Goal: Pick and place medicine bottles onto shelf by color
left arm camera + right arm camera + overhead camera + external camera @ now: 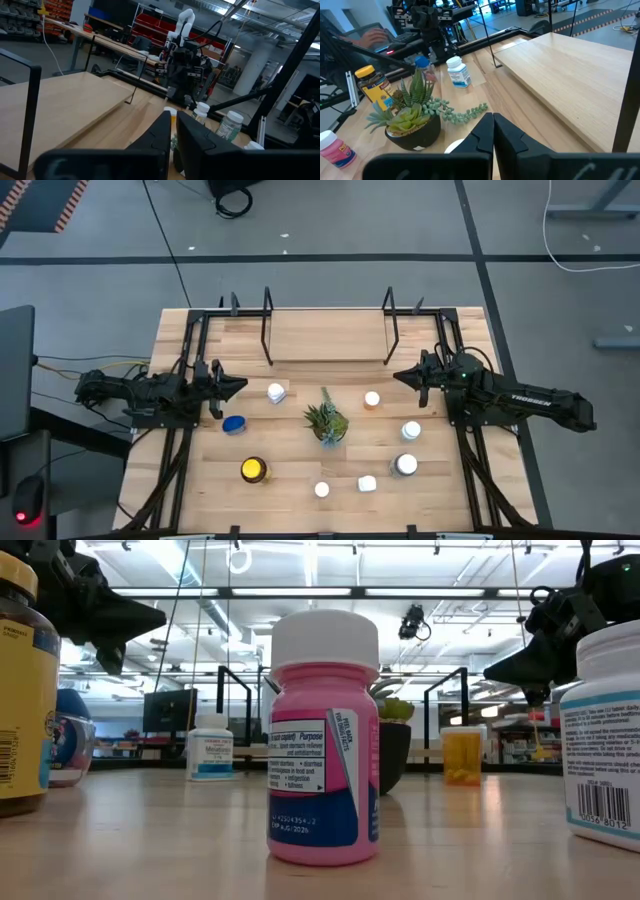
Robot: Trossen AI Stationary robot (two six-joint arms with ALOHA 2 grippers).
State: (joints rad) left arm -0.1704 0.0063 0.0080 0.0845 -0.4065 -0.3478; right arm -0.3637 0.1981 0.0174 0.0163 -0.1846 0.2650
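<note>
From above, the shelf sits at the table's far edge, bare. The left gripper and right gripper hover at opposite side edges, jaws closed, holding nothing. Medicine bottles lie scattered around a succulent: a blue-capped bottle, a yellow-lidded jar, an orange bottle.

At table height, a pink bottle stands nearest.

Both wrist views show fingers pressed together.
</note>
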